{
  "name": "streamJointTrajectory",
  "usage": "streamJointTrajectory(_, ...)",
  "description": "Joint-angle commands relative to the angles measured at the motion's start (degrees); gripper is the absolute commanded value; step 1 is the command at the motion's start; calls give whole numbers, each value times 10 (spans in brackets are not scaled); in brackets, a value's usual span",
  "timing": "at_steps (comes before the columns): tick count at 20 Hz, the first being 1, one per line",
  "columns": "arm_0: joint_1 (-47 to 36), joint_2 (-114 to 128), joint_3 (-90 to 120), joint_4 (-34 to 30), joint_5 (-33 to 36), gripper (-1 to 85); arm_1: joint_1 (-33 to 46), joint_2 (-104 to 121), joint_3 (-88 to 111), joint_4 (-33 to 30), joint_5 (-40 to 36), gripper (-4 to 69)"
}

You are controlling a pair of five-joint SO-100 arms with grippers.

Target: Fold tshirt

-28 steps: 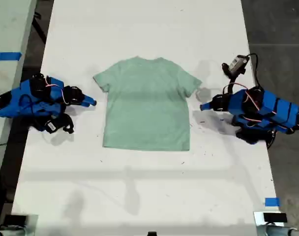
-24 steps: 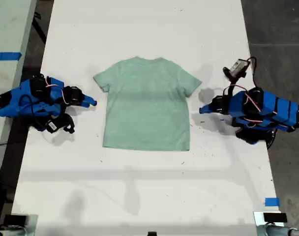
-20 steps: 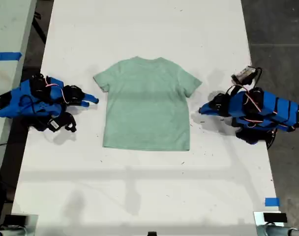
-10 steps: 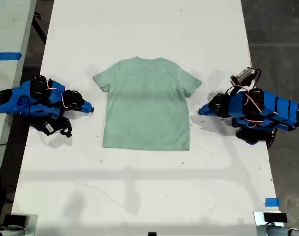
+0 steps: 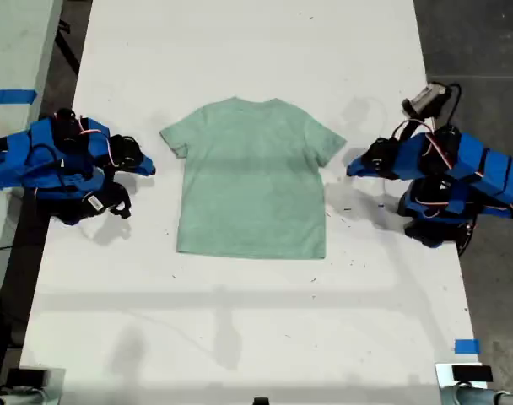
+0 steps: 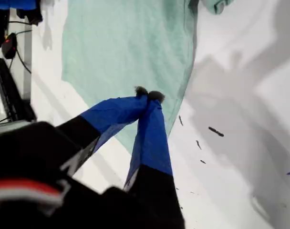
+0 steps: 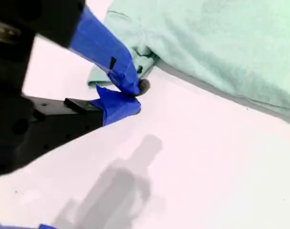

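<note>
pale mint cloth, the tshirt (image 5: 251, 177) is lying flat and unfolded mid-table (image 5: 240, 329), between the two arms. judging the step as the approach, each tip should be aiming low at a sleeve edge, pinching one layer only. my first gripper (image 6: 148, 94) is showing fingers pressed together, holding nothing, over the hem side. my second gripper (image 7: 135, 91) is likewise closed and empty, just beside a sleeve.

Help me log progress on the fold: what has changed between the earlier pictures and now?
My first tool shifted slightly toward the exterior view's top, and my second tool drew back a little toward that view's left edge. Neither took hold of anything. The tshirt stayed flat and unfolded on the table.
</note>
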Motion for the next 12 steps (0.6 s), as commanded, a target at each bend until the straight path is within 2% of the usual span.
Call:
streamJointTrajectory(1,-23,-180,-174,4,43,1,55,-108,-118,18,-78,-12)
streamJointTrajectory(7,-91,-459,-439,98,134,1,149,-337,-315,64,-218,-13)
streamJointTrajectory(12,-173,-502,-485,144,196,0,228,-419,-388,84,-298,-8)
